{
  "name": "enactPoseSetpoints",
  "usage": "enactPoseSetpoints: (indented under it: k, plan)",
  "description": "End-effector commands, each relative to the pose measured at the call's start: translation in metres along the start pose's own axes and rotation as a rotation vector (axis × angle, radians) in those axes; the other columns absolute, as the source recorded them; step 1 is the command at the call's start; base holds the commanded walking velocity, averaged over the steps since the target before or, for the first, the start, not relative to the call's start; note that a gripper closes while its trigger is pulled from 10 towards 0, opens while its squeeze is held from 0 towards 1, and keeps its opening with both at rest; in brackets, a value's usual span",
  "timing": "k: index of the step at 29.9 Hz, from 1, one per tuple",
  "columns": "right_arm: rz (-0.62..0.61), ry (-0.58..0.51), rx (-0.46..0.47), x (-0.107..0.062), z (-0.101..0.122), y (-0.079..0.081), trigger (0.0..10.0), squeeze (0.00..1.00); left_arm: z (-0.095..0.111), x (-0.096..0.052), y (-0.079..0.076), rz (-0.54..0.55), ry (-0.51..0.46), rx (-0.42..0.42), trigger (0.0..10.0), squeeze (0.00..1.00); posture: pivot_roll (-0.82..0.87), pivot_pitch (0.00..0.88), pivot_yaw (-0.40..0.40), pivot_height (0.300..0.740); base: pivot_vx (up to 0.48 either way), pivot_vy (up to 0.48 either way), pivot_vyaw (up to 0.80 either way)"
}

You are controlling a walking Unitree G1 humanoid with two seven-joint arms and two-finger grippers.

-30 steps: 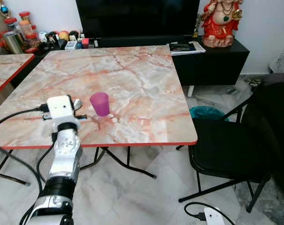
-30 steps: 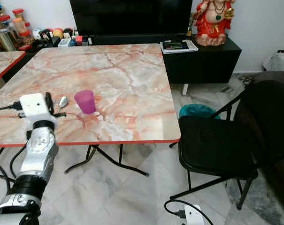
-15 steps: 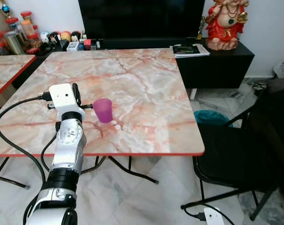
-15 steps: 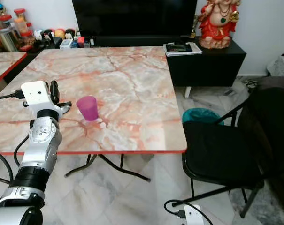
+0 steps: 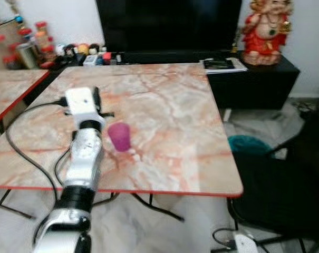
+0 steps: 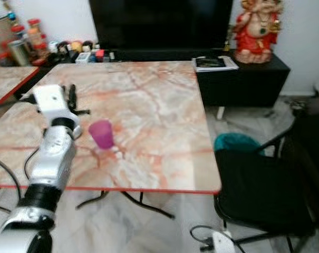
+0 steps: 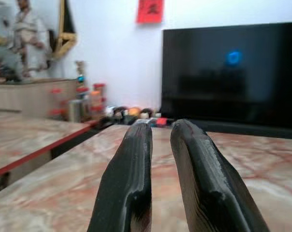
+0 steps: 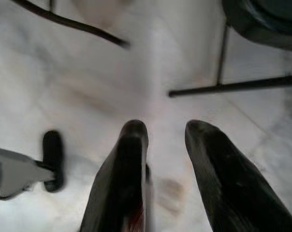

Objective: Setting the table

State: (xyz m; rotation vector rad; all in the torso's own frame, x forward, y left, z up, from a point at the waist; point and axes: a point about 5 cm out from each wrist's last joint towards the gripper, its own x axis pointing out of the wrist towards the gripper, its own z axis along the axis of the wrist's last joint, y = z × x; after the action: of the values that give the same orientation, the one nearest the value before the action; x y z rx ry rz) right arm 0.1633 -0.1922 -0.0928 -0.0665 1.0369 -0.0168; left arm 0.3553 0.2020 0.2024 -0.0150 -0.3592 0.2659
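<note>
Pink cup [image 5: 119, 136] stands just right of left end effector [image 7: 158, 140], fingers nearly together

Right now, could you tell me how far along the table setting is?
Done: a purple cup stands upright on the marble table. In hand: nothing; the left gripper hovers over the table beside the cup, fingers nearly together and empty. The right gripper hangs over the floor. A spoon also lies on the table, by the left arm; any other tableware remains to be brought.
</note>
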Motion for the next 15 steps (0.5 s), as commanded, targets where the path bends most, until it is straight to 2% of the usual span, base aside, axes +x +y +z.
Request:
enactPoseSetpoints:
  k: [1,12,14,15]
  plan:
    - [-0.027,0.029,-0.003,-0.002,-0.010,-0.011,10.0,0.00,0.004,-0.001,-0.016,-0.046,-0.001,-0.025,10.0,0.00,-0.05,0.016,0.038,0.740,0.356,0.000,0.00]
    - [-0.024,0.033,-0.007,-0.002,-0.010,-0.011,10.0,0.00,0.011,0.004,-0.020,-0.076,0.011,-0.048,10.0,0.00,-0.05,0.017,0.037,0.740,0.341,0.000,0.00]
    - [-0.022,0.034,-0.007,-0.002,-0.010,-0.010,10.0,0.00,0.011,0.007,-0.020,-0.093,0.047,-0.031,10.0,0.00,-0.05,0.021,0.038,0.740,0.000,0.000,0.00]
    - [-0.021,0.035,-0.008,-0.002,-0.010,-0.010,10.0,0.00,0.011,0.010,-0.019,-0.098,0.093,0.019,10.0,0.00,-0.05,0.023,0.038,0.740,0.000,0.000,0.00]
